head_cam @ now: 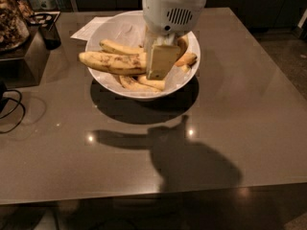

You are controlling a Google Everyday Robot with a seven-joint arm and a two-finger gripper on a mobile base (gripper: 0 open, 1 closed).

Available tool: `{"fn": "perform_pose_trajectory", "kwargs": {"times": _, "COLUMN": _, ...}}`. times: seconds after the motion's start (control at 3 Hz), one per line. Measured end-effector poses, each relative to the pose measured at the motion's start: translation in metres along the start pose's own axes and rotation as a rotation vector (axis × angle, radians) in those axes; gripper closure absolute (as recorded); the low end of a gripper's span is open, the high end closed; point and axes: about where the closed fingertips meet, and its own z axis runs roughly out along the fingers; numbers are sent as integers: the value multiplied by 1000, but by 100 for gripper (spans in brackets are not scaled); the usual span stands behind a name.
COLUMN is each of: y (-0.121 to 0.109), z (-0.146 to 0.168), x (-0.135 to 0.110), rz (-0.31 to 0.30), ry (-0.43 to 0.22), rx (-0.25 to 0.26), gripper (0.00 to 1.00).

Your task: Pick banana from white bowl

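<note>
The white bowl (188,78) stands at the far middle of the dark table, lined with white paper. My gripper (159,60) hangs over its middle, shut on the right end of the long brown-speckled banana (111,62). The banana lies level above the others, and its left end reaches out over the bowl's left rim. A cleaner yellow banana (119,47) lies behind it. Another banana (135,84) lies under it. An orange-tinted banana (188,59) shows to the right of the gripper.
A sheet of paper (87,30) lies behind the bowl on the left. A black cup (49,31) and a basket of brown things (9,18) stand at the far left. A black cable (10,110) lies at the left edge. The table's front edge (153,195) runs across.
</note>
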Motion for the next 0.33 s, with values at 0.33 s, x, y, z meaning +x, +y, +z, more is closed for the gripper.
{"fn": "perform_pose_trajectory", "kwargs": {"times": 0.33, "y": -2, "z": -1, "x": -1, "rz": 0, "ry": -5, "rx": 10, "gripper": 100}}
